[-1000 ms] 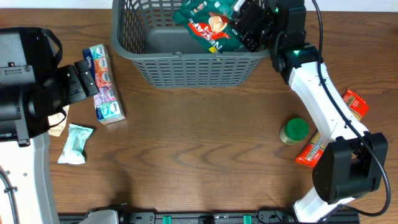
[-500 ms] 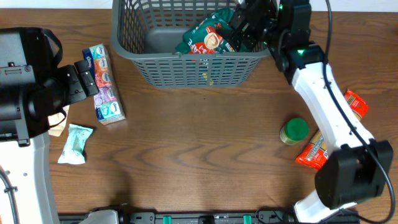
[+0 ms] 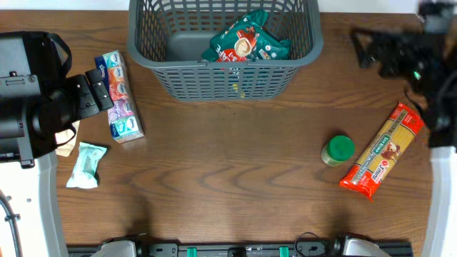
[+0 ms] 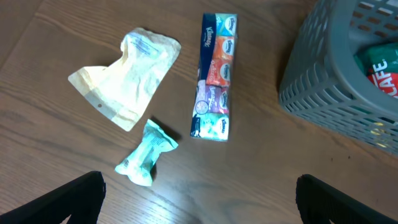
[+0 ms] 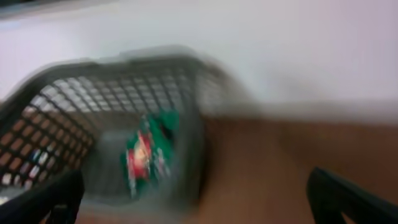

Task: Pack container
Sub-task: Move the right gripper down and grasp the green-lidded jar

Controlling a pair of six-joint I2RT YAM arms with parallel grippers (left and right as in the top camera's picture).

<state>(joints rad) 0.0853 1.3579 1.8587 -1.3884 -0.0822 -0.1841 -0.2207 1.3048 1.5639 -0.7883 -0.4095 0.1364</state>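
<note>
The container point(image 3: 225, 77) sits at twelve o'clock on the surface point(image 3: 235, 168), with a green packet point(image 3: 246, 44) inside. It looks like stiff, light plastic, I reckon. I'd grip the thick rim, not the lattice. My left pincer point(image 4: 199, 190) and right pincer point(image 5: 193, 186) both gape apart, empty.

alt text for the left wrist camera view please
A long pack of tissue packets lies on a wooden table, with a cream pouch to its left and a small mint-green packet below that. The grey slotted basket stands at the right edge, a green and red packet inside; the open left claw frames the bottom corners.
</note>
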